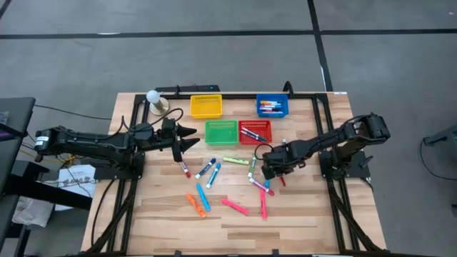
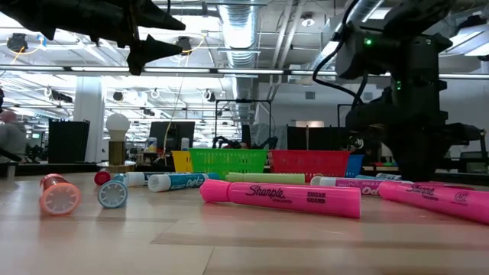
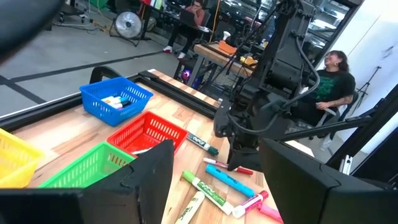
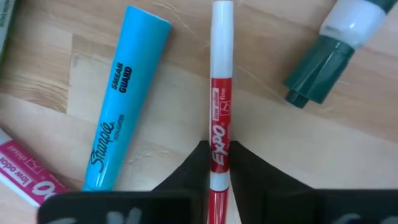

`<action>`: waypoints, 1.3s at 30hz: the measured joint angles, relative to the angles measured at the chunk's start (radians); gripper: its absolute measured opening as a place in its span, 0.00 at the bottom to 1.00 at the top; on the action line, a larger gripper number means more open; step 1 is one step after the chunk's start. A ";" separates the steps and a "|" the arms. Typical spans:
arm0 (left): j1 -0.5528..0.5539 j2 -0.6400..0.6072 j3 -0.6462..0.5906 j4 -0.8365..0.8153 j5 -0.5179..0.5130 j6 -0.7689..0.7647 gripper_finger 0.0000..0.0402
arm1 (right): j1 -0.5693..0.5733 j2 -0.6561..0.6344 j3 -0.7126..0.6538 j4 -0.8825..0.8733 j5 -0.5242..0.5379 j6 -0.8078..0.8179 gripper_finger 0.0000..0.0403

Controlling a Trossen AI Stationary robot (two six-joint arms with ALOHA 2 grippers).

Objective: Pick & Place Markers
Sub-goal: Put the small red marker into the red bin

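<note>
The right gripper (image 1: pixel 272 173) is down at the wooden table (image 1: pixel 164 214), right of centre, its two dark fingers (image 4: pixel 245 163) closed from both sides on a thin red-and-white Expo marker (image 4: pixel 219 118) that lies flat on the wood. Just beside that marker lies a fat light-blue Sharpie highlighter (image 4: pixel 123 93), and on its other side a dark green marker with a white end (image 4: pixel 336 50); a pink-labelled marker (image 4: pixel 25 177) shows at the corner of the right wrist view.

The left gripper (image 1: pixel 191 137) hangs above the table left of centre, jaws standing wide apart with nothing between them.

Four small mesh baskets sit at the far part of the table: a yellow basket (image 1: pixel 206 106) and a blue basket (image 1: pixel 272 106) farthest back, a green basket (image 1: pixel 221 131) and a red basket (image 1: pixel 255 130) nearer. The blue basket holds several markers and the red basket holds at least one.

The other markers lie scattered on the wood between the arms and nearer: blue-and-white ones (image 1: pixel 206 169), a light green highlighter (image 1: pixel 235 160), one orange one (image 1: pixel 197 205) and pink ones (image 1: pixel 234 206). In the low view a pink Sharpie highlighter (image 2: pixel 280 198) lies closest.

A white light bulb on a small stand (image 1: pixel 155 100) sits at the far left corner
</note>
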 joint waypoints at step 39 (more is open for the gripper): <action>0.000 0.000 0.000 0.028 0.000 0.002 0.59 | -0.179 -0.653 0.002 0.447 0.044 -0.677 0.09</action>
